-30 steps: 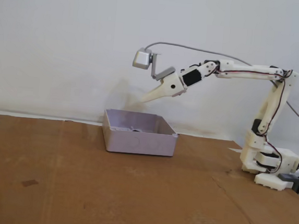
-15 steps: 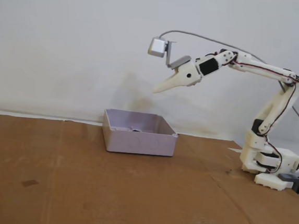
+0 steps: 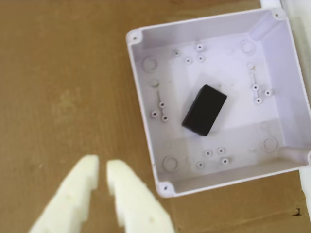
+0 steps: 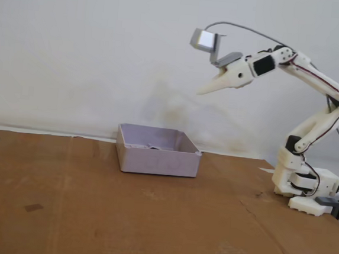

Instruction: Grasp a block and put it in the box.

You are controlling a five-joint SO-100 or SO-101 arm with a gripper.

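The arm has lifted up and back from the box (image 4: 158, 158); its gripper (image 3: 102, 167), fingers nearly together and holding nothing, hangs high above it. The block (image 3: 204, 109) lies inside the box, near its middle, so the job looks done

White printed arm (image 4: 312, 124), black servos at joints (red-black wires alongside), cream pointed gripper (image 4: 201, 92), grey camera housing (image 4: 203, 39) above gripper, grey cable.
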